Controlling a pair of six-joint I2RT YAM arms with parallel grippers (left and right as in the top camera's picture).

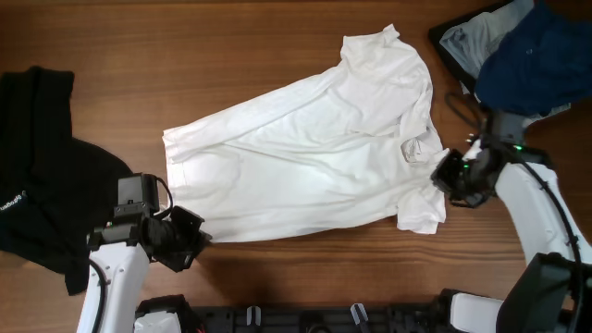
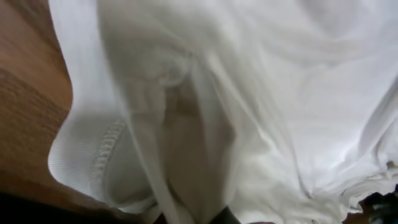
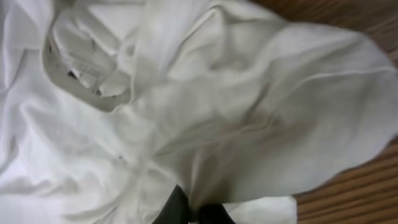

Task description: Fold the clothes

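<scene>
A large white short-sleeved T-shirt [image 1: 314, 153] lies spread across the middle of the brown wooden table [image 1: 231, 46], the left gripper [image 1: 190, 236] clenched on its hem corner near the front edge and the right gripper [image 1: 450, 173] clenched on its shoulder fabric, 2 holds apparently readying a fold.

overhead looks straight down on the whole table [image 1: 231, 46]; both wrist views sit close on the white t-shirt [image 1: 314, 148].
</scene>
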